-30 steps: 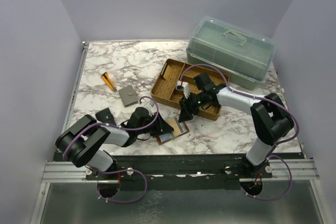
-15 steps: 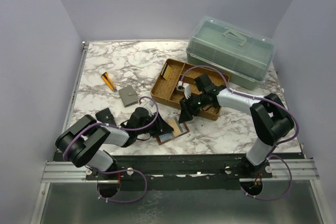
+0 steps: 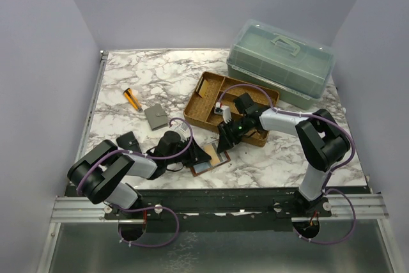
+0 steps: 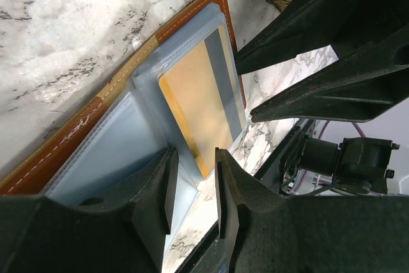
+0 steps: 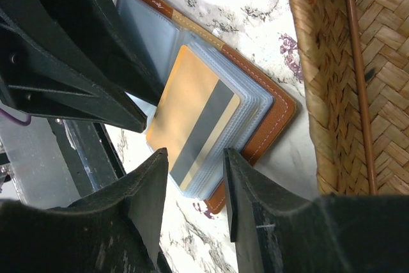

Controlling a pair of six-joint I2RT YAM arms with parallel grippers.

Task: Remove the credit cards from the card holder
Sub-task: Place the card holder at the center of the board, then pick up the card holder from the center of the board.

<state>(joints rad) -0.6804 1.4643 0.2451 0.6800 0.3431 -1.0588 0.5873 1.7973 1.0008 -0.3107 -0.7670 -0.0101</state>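
The card holder (image 3: pixel 206 163) lies open just on the near side of the wicker tray (image 3: pixel 203 103), partly hidden from above by the arms. The wrist views show an orange credit card (image 5: pixel 192 110) in its clear sleeves. The left gripper (image 4: pixel 192 164) is slightly parted and the right gripper (image 5: pixel 195 158) part-spread above it.

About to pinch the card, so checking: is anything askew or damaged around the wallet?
Nothing looks damaged or spilled. The card holder lies open, its clear sleeves stacked fairly square with edges slightly offset. One orange card shows in the top sleeve.
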